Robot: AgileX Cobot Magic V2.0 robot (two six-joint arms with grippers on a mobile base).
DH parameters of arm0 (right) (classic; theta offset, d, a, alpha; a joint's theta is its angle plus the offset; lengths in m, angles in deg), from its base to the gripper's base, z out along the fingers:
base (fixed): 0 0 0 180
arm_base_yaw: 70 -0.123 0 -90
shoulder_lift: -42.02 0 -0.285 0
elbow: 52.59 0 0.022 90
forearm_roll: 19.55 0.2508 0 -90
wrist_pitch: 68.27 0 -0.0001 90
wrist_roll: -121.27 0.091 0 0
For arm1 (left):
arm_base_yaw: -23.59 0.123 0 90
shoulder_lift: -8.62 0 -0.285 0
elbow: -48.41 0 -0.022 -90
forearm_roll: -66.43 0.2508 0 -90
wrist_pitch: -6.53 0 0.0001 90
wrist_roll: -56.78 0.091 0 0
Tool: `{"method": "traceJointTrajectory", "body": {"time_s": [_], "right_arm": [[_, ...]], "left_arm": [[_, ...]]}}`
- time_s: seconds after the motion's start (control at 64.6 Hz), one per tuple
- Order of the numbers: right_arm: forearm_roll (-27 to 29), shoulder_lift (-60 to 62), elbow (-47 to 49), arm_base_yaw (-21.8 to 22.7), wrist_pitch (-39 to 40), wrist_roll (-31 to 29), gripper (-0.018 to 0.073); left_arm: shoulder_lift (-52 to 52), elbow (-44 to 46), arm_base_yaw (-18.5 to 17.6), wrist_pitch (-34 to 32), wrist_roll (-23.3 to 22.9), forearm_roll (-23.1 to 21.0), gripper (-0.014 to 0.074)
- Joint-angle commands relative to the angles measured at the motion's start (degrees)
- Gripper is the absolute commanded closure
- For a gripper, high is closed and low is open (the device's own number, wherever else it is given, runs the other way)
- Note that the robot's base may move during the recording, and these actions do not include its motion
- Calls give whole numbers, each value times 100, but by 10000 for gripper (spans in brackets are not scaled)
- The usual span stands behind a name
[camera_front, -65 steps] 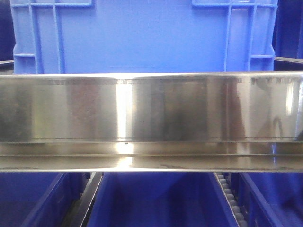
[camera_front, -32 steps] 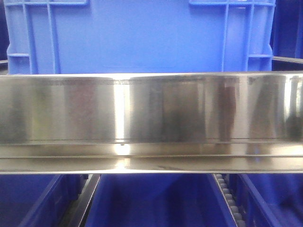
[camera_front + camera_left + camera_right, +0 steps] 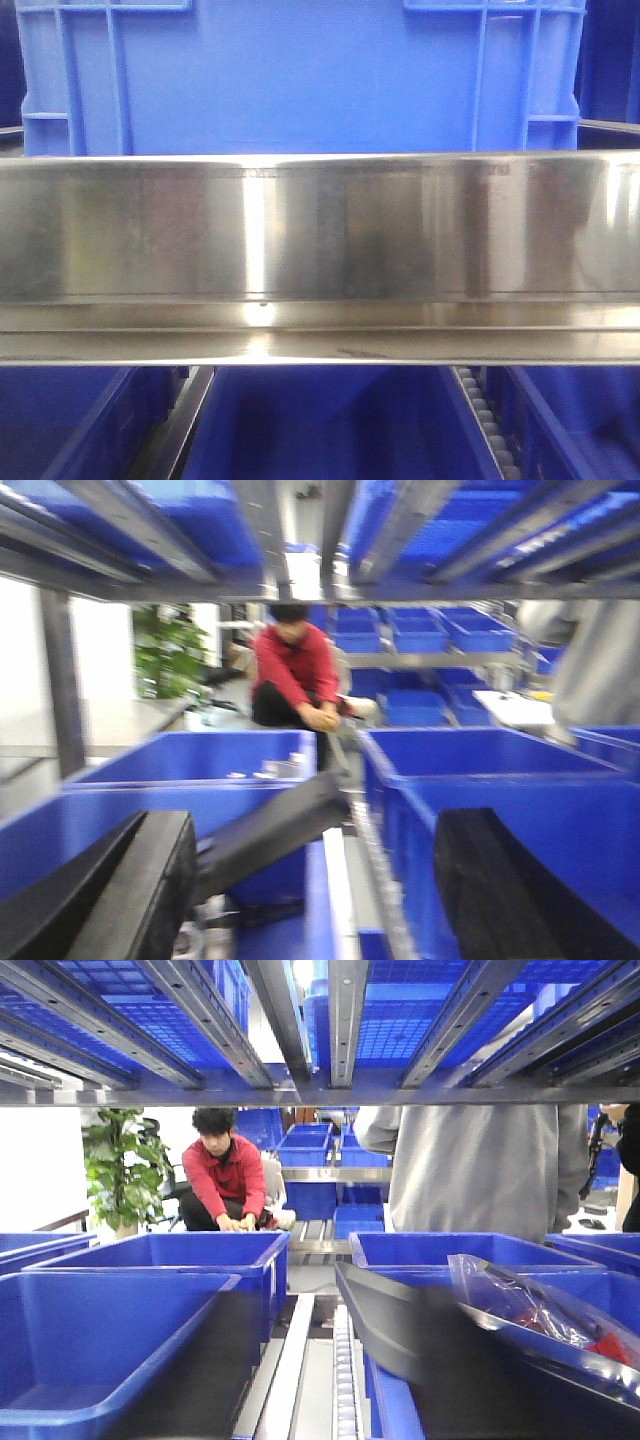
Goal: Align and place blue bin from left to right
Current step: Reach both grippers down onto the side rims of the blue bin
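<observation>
The blue bin fills the top of the front view, standing on the upper shelf behind a steel rail. Its ribbed corners show at both sides. Neither gripper appears in that view. In the left wrist view my left gripper is open, with its black fingers far apart. Between them are a slanted dark bar and the gap between two darker bins. My right gripper is open too, its blurred dark fingers straddling a roller track on the lower shelf.
Darker navy bins sit in rows on the lower shelf, and one on the right holds a clear plastic bag. Shelf rails run overhead. A person in red crouches behind the rack, and someone in grey stands close.
In the front view the blue bin shifted slightly left against the rail, then back a little to the right. The rail and lower bins look the same.
</observation>
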Motion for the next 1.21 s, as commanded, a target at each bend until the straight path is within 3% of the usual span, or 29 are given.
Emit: {"method": "traceJointTrajectory", "body": {"time_s": [0.0, 0.108, 0.232, 0.325, 0.387, 0.511, 0.635, 0.774, 0.851, 0.944, 1.037, 1.192], "right_arm": [[-18, -244, 109, -15, 45, -17, -3], [8, -494, 223, -59, 45, -27, -10], [206, -936, 676, -229, -355, -77, -12], [720, -1415, 1225, -458, -959, -663, -12], [1045, -1858, 1610, -662, -1242, -1034, -12], [1087, -2669, 2404, -1046, -1752, -1067, -12], [1087, -3484, 3269, -1185, -2504, -1067, -10], [1077, -4470, 4283, -1194, -3291, -1067, -10], [1063, -4972, 4775, -1194, -3552, -1056, -10], [873, -5608, 5496, -1194, -3942, -833, -10], [461, -6127, 6057, -1198, -4325, -528, -10], [-625, -6770, 6652, -1586, -4675, 168, -10]], "left_arm": [[-244, 195, -347, 46, 11, 0, 190], [-607, 429, -804, 293, 11, 0, 179], [-1193, 911, -1379, 929, 11, 0, 85], [-1706, 1380, -1795, 1455, 22, 0, 13], [-2075, 1710, -2070, 1737, 264, 0, -6], [-2705, 2286, -2443, 1932, 264, 0, -5], [-3356, 2893, -2511, 2113, 264, -79, -5], [-4223, 3819, -2511, 3009, 205, -108, -3], [-4751, 4371, -2511, 3528, 144, 6, -3], [-5372, 5140, -2511, 4106, -285, 472, -3], [-5867, 5855, -2511, 4459, -630, 865, -3], [-6512, 6602, -2431, 4459, -932, 785, -3]]}}
